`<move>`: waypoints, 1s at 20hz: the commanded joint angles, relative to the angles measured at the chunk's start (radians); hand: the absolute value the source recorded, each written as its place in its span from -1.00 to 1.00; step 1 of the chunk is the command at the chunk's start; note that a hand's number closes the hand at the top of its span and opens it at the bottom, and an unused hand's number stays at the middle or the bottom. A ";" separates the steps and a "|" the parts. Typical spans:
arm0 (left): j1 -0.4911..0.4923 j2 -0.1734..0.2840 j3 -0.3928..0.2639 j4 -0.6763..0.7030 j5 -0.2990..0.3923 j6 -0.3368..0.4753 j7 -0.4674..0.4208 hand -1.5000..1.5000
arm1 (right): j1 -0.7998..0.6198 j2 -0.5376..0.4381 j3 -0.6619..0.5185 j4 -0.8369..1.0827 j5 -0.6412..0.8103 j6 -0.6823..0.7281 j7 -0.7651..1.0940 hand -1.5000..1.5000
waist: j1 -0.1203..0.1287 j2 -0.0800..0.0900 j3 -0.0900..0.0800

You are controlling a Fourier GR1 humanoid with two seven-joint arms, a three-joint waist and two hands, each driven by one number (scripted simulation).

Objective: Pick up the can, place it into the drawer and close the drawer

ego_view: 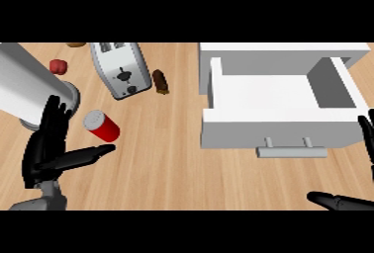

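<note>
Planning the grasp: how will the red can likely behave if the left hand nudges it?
The red can stands roughly upright and is taller than wide, so a high push may tip it. Once down, its round body would probably roll. The left hand is open beside it, not yet touching.

No legible text or labels anywhere.

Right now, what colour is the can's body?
Red, with a grey lid; the small cylindrical can shows in the head view.
</note>
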 commanded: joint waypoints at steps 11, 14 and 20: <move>-0.002 -0.019 0.061 0.327 0.018 0.044 -0.276 -1.00 | 0.018 -0.020 -0.098 -0.098 -0.081 0.034 0.102 -1.00 | 0.001 0.000 0.000; -0.098 -0.004 0.083 0.520 0.027 0.044 -0.364 -1.00 | 0.034 -0.022 -0.107 -0.064 -0.096 0.085 0.044 -1.00 | -0.002 0.000 0.000; -0.219 0.053 0.125 0.723 0.053 0.047 -0.420 -1.00 | 0.017 -0.008 -0.105 -0.061 -0.067 0.080 0.062 -1.00 | -0.004 0.001 0.000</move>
